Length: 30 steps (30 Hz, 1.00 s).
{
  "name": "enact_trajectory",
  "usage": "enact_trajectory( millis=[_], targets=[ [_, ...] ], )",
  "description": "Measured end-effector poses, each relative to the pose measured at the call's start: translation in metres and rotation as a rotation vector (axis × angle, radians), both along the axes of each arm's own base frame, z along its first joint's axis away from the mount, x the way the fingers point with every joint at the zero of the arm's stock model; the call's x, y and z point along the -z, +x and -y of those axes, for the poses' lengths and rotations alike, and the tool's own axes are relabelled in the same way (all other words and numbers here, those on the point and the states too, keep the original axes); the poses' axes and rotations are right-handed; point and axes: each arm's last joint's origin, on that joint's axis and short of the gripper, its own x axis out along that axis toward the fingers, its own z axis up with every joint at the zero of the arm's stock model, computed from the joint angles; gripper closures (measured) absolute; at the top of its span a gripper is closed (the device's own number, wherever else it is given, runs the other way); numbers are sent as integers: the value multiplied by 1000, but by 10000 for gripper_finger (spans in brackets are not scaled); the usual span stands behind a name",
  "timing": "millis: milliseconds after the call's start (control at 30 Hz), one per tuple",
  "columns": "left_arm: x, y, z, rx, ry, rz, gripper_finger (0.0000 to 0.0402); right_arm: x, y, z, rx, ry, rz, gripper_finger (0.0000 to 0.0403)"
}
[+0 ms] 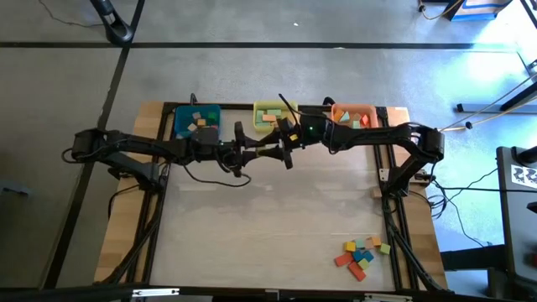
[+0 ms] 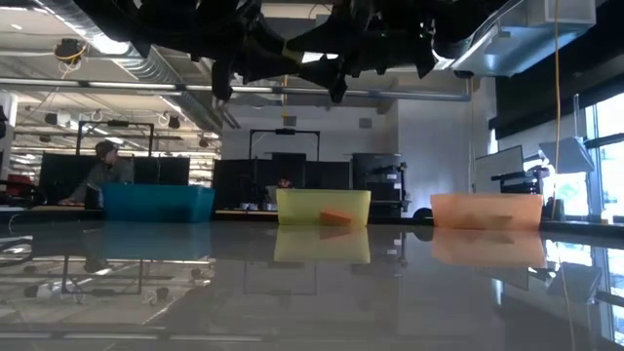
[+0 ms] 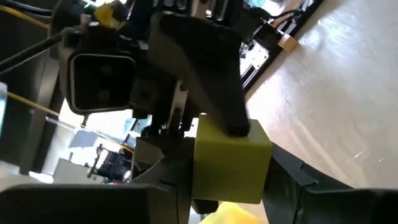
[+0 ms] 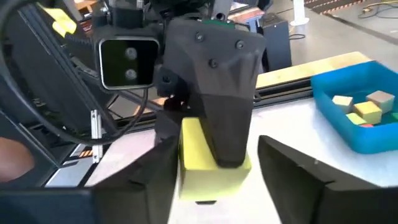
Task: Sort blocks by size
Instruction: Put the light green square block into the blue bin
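While both arms meet in mid-air over the far half of the bench, high view shows the left gripper (image 1: pixel 258 151) and right gripper (image 1: pixel 290 137) tip to tip just short of the yellow bin (image 1: pixel 268 106), with the blue bin (image 1: pixel 198 110) and orange bin (image 1: pixel 352 106) either side along the far edge. Loose blocks (image 1: pixel 361 254) sit by the near right corner.

Low view: arms hang dark overhead and nothing is on the bench below them.

Left wrist: a yellow-green block (image 3: pixel 230 165) sits between its own fingers, which look pressed to it. One right-gripper finger lies across the top.

Right wrist: its own fingers stand clear of the block's sides, so released.

Reads as a handover. The right arm lets go and the left takes the block on to a bin, though I can't tell which.
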Motion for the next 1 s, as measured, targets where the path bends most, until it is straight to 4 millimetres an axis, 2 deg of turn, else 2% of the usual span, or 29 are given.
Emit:
enact_trajectory(
  millis=[200,467,733,1000],
  targets=[
    [0,-2,-3,-126,-97,10,273,-15,-22,12,-51,31,-56,136],
    [3,-17,-16,-415,-227,-31,274,-27,-56,31,74,5,-180,132],
    [16,-45,-62,-806,-375,-87,274,-24,-59,37,247,-86,-237,133],
    [28,-80,-114,-1147,-598,16,274,-21,-60,37,246,-117,-264,133]
  ],
)
